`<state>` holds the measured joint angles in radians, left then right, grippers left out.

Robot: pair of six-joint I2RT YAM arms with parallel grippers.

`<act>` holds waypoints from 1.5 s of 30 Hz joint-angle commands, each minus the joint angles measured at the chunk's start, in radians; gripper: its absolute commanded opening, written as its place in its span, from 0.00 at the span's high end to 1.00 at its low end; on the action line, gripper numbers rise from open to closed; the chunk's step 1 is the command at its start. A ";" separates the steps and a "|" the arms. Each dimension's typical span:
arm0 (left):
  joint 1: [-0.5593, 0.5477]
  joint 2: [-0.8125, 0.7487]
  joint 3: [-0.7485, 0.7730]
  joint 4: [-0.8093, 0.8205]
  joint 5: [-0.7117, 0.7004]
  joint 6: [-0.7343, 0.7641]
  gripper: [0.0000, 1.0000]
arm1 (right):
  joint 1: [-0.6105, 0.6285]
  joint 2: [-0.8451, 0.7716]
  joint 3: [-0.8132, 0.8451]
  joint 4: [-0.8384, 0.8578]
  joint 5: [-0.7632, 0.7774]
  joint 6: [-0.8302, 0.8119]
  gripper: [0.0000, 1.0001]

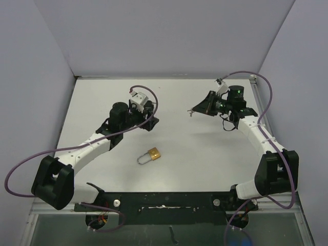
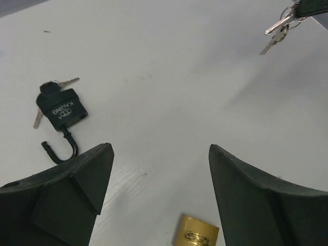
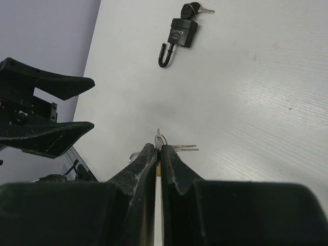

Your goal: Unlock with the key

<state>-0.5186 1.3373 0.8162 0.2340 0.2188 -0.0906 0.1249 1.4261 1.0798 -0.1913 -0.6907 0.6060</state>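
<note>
right gripper (image 3: pixel 158 148) pinched shut on the keys (image 3: pixel 184 147) so they dangle free for aiming, left gripper (image 2: pixel 160 154) spread wide just far of the brass padlock (image 1: pixel 154 154) lying near-centre on the table (image 1: pixel 205 154), i judge to steady it.

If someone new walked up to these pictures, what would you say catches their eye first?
Probably the brass padlock, the one bright thing, lying near the middle of the table. Next, the bunch of keys pinched in the shut right tool above the table, and the black padlock lying beyond the open left tool.
</note>
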 commanded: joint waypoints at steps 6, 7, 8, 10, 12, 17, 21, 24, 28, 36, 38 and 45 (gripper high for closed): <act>0.021 -0.023 0.037 -0.111 0.303 -0.138 0.24 | -0.004 -0.037 -0.017 0.079 -0.070 0.007 1.00; 0.020 -0.022 0.038 -0.139 0.318 -0.140 0.24 | -0.005 -0.038 -0.017 0.079 -0.070 0.008 1.00; 0.019 -0.021 0.036 -0.182 0.330 -0.141 0.23 | -0.005 -0.038 -0.017 0.078 -0.072 0.006 1.00; 0.014 -0.025 0.031 -0.249 0.320 -0.136 0.21 | -0.008 -0.038 -0.018 0.076 -0.076 0.005 1.00; 0.000 -0.040 0.023 -0.317 0.283 -0.118 0.14 | -0.008 -0.038 -0.018 0.078 -0.080 0.005 1.00; -0.050 -0.062 0.013 -0.450 0.139 -0.066 0.02 | -0.012 -0.028 -0.018 0.083 -0.094 0.004 1.00; -0.101 -0.051 0.008 -0.484 0.055 -0.043 0.02 | -0.012 -0.023 -0.023 0.097 -0.107 0.009 1.00; -0.150 -0.023 0.015 -0.511 -0.020 -0.020 0.02 | -0.014 -0.027 -0.030 0.098 -0.108 0.007 1.00; -0.216 0.037 0.049 -0.570 -0.130 0.015 0.02 | -0.019 -0.030 -0.041 0.098 -0.111 0.003 1.00; -0.247 0.103 0.045 -0.550 -0.189 0.048 0.02 | -0.030 -0.026 -0.039 0.095 -0.115 0.000 1.00; -0.250 0.115 0.049 -0.546 -0.201 0.056 0.02 | -0.031 -0.022 -0.036 0.095 -0.115 0.001 1.00; -0.261 0.182 0.083 -0.550 -0.218 0.075 0.02 | -0.032 -0.011 -0.028 0.095 -0.115 0.002 1.00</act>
<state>-0.7681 1.4807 0.8368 -0.3397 0.0227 -0.0391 0.0986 1.4265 1.0317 -0.1497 -0.7792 0.6094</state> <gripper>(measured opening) 0.977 0.051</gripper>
